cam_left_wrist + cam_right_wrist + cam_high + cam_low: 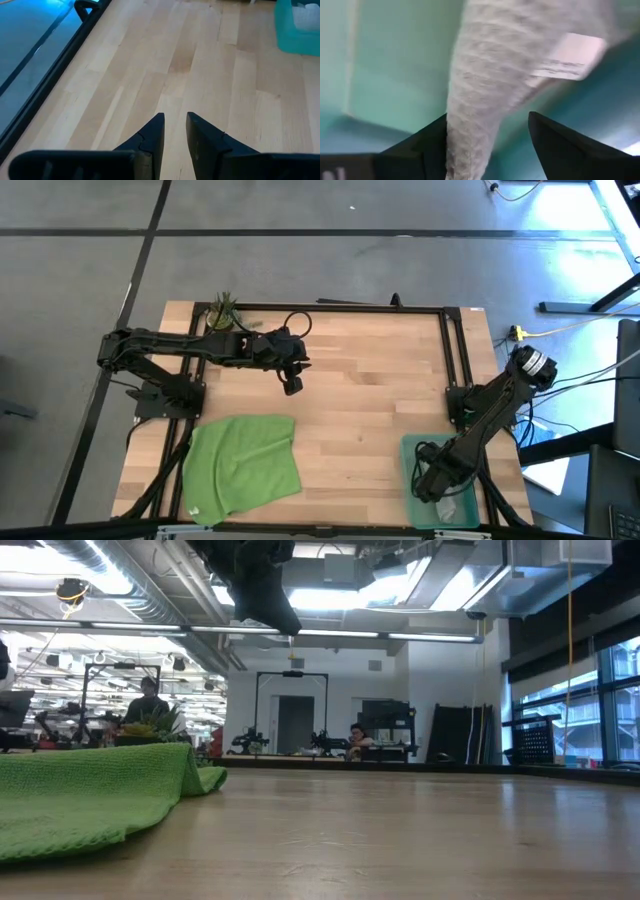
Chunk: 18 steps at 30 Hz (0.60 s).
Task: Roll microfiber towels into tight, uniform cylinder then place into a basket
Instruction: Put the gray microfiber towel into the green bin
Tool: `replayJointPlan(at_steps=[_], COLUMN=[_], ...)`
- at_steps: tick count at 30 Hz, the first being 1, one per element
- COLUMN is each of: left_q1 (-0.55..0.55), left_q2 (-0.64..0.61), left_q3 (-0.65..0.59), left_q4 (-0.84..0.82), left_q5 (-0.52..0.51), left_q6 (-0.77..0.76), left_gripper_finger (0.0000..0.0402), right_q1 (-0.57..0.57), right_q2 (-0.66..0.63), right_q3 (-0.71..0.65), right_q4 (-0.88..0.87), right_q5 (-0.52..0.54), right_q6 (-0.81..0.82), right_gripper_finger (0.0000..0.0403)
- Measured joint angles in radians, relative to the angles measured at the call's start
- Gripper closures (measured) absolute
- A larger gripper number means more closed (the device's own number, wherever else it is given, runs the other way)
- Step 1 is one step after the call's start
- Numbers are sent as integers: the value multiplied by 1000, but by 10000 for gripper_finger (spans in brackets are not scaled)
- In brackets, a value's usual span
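Two arms of mine were out over the wooden surface (360,400), and most of its middle lay bare between them. My left jaws hung raised above the far-left part, fingers (152,137) nearly pressed together with a thin gap, holding nothing; bare boards stretched ahead of them toward the basket (295,30), and the black frame rail (55,65) ran along one side. The green towel (243,462) lay flat and rumpled at the near-left edge, well apart from those jaws. My right arm reached down at the near-right corner, its jaws inside the teal basket (412,455). They were spread, and the rolled grey towel (485,100) with its white tag (570,57) lay between the fingers (565,145), against one of them.
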Motion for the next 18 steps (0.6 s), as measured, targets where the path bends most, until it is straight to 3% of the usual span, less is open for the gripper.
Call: replayJointPlan(at_steps=[6,18], left_q1=[0,0], left_q2=[0,0], left_q3=[0,0], left_q4=[0,0], left_q5=[0,0], left_q6=[0,0], left_gripper_finger=[326,326], right_q1=[0,0], right_q2=[-33,15], right_q3=[-1,-74], right_q4=[-136,-103], right_q5=[0,-76], right_q6=[90,93], right_gripper_finger=[152,152])
